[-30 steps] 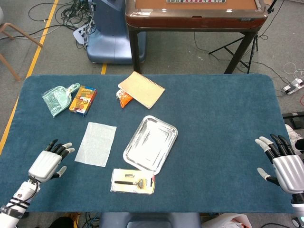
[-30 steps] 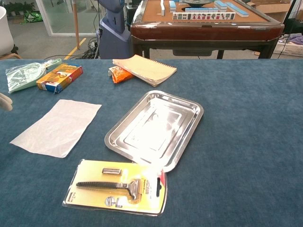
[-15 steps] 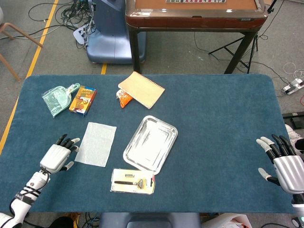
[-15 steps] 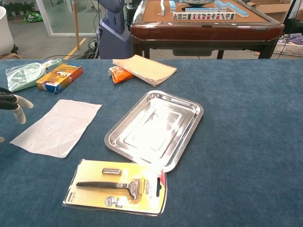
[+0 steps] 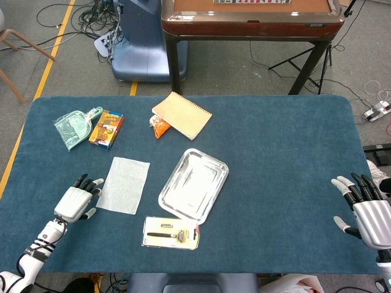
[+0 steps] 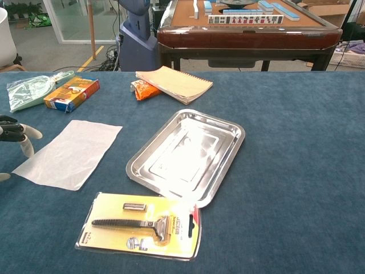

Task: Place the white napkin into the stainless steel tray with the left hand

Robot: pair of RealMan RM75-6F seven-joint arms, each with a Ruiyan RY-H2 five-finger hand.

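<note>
Barely started: my left hand (image 5: 76, 202), fingers spread and holding nothing, sits just beside the white napkin (image 5: 123, 184), flat on the worktop left of the empty stainless steel tray (image 5: 193, 184). Grasp and transfer remain.

Blue cloth table (image 5: 281, 159). Packaged razor (image 6: 140, 225) on a yellow card at the near edge. Far side: spiral notebook (image 5: 181, 115) lying partly over an orange snack packet (image 5: 159, 126). Far left: colourful small box (image 5: 106, 129) just beside a green bagged item (image 5: 74, 127), maybe a dustpan. Brown table (image 5: 250, 15) stands behind.
</note>
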